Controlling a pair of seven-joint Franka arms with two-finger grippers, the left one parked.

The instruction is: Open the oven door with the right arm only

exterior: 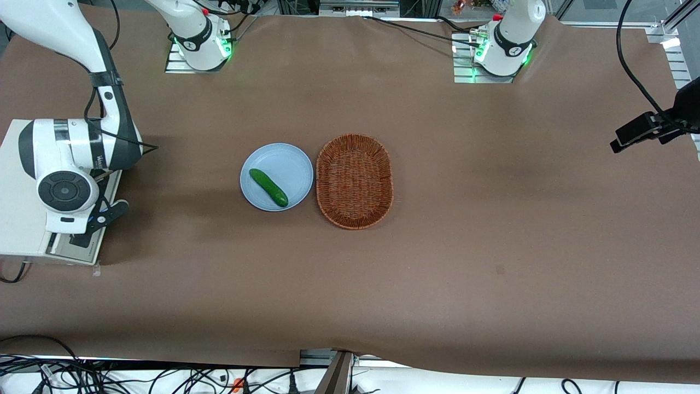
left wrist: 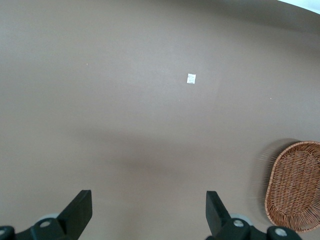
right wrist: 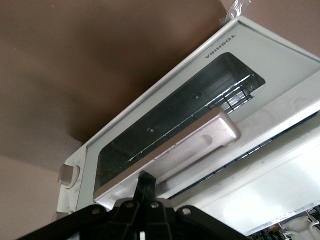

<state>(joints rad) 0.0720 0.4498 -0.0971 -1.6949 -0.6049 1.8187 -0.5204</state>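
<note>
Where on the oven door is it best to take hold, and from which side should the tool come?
Grip the silver bar handle of the oven door; it stands out from the glass, leaving room for fingers. Approach from in front of the door, above the bar. The tool is already at the handle; the grip probably suits pulling the door down.

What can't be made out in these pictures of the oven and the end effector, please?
- Front view: the right arm covers most of the oven door; the frame edge cuts off the oven.
- Right wrist view: the end effector sits at the door handle; its own body hides the contact.
- Oven interior: dim behind dark glass.
</note>
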